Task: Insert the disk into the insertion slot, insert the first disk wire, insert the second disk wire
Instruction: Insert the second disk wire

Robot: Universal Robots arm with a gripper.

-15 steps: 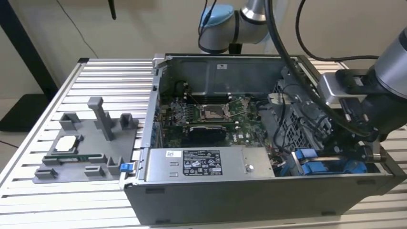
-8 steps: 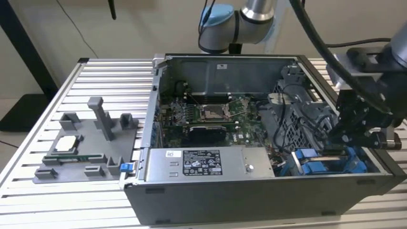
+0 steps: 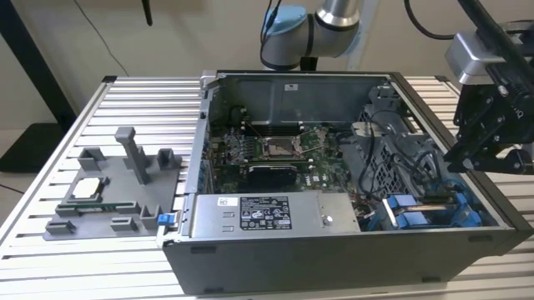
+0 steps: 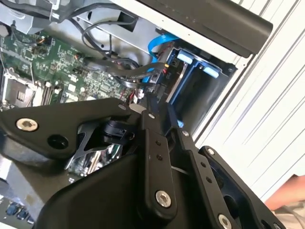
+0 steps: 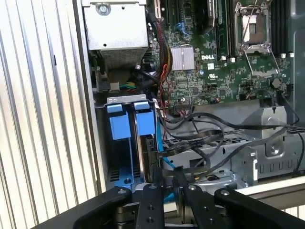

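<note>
Slatted aluminium makes up the worktop (image 3: pixel 84 125), and one open computer case (image 3: pixel 334 262) lies on it toward the exterior view's right, its open side facing up. One grey tray of fixtures (image 3: pixel 112 197) sits beside the case on the exterior view's left. Inside the case lie one green circuit board (image 3: pixel 267 150) with a single bare processor socket, and one labelled grey power-supply box (image 3: pixel 276 214) along the case's near wall.

One arm reaches over the case's right wall in the exterior view, and its black gripper (image 3: pixel 492 159) hangs above the near right corner of the case. That corner holds the insertion slot (image 5: pixel 126 143), a grey metal bay where two bright blue tabs stand side by side at its mouth in the first wrist view. The disk (image 5: pixel 150 157) stands on edge in the bay beside those tabs, its long axis running down into the bay and one thin edge turned up toward the gripper. Several dark cables (image 5: pixel 214 138) trail across the metal next to it.

The fingers (image 5: pixel 157 179) are open right at the disk's top edge; they pinch neither it nor a cable.
</note>
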